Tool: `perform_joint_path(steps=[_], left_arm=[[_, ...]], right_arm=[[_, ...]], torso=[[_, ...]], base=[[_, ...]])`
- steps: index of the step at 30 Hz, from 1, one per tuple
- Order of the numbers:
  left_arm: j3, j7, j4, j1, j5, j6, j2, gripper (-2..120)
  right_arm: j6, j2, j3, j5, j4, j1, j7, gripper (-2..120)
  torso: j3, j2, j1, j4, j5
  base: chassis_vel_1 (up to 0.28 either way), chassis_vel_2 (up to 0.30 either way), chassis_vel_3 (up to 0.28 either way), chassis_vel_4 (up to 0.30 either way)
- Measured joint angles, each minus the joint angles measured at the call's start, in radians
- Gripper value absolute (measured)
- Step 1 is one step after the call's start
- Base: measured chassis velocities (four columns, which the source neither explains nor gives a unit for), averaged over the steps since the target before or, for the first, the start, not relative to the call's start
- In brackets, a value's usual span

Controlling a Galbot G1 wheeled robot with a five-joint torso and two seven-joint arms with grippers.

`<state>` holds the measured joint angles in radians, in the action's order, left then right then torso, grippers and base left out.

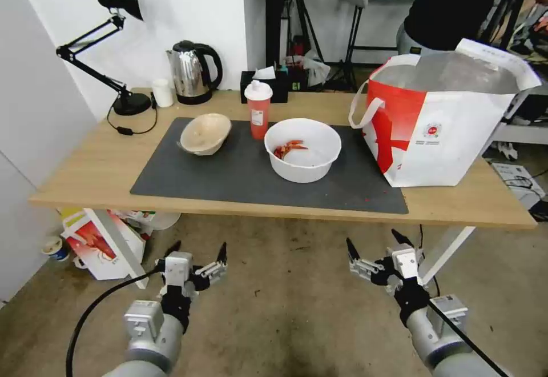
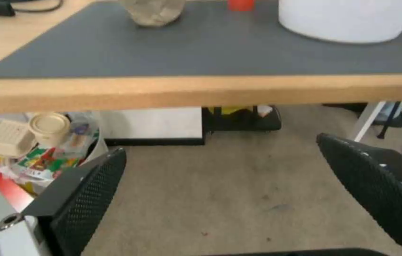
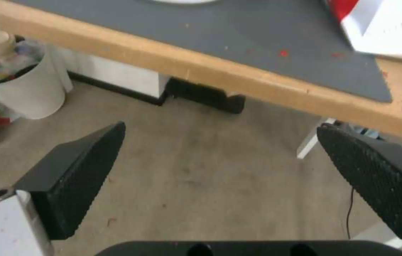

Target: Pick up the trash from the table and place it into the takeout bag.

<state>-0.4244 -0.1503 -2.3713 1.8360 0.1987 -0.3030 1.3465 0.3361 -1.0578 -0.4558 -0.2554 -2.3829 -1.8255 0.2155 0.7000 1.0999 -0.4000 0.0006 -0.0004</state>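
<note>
On the table (image 1: 97, 165), a dark grey mat (image 1: 228, 177) carries the trash: a shallow beige bowl (image 1: 205, 133) tilted at the left, a tall red cup with a white lid (image 1: 258, 109) behind the middle, and a large white round bowl (image 1: 303, 149) holding red food scraps. The takeout bag (image 1: 445, 120) stands open at the table's right end, foil lining showing. Both grippers hang at about table-top height in front of the table edge. My left gripper (image 1: 197, 250) is open and holds nothing. My right gripper (image 1: 377, 241) is open too. The left wrist view shows the white bowl (image 2: 348, 19) above the table's edge (image 2: 201, 94).
A steel kettle (image 1: 193, 72), a small white cup (image 1: 162, 92) and a black desk lamp (image 1: 114, 40) stand at the back left. A smaller red-printed bag (image 1: 100, 243) and a waste bin sit under the table's left side. A person stands behind the takeout bag.
</note>
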Motion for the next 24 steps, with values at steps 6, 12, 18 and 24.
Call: perform_joint_path(steps=[6,12,18,24], left_arm=[[0.003,-0.006,0.007,-0.001,0.001,-0.001,0.001,100],[-0.004,-0.012,0.001,0.004,0.001,-0.001,-0.004,100],[-0.01,-0.017,-0.033,0.017,-0.001,-0.001,-0.005,100],[-0.019,-0.029,-0.085,0.03,-0.004,0.001,-0.001,100]], right_arm=[[0.019,0.012,0.009,-0.013,0.003,-0.005,0.021,100],[0.019,0.003,0.009,-0.013,0.006,-0.009,0.024,100],[-0.007,-0.012,0.005,-0.03,-0.023,-0.018,0.024,100],[-0.027,-0.024,-0.013,-0.047,-0.086,-0.033,0.019,100]], torso=[[0.0,0.0,0.0,-0.0008,0.0005],[0.0,0.0,0.0,-0.0006,0.0004],[0.0,0.0,0.0,-0.0005,0.0004],[0.0,0.0,0.0,-0.0006,0.0003]], base=[[0.0,0.0,0.0,0.0],[0.0,0.0,0.0,0.0],[0.0,0.0,0.0,0.0],[0.0,0.0,0.0,0.0]])
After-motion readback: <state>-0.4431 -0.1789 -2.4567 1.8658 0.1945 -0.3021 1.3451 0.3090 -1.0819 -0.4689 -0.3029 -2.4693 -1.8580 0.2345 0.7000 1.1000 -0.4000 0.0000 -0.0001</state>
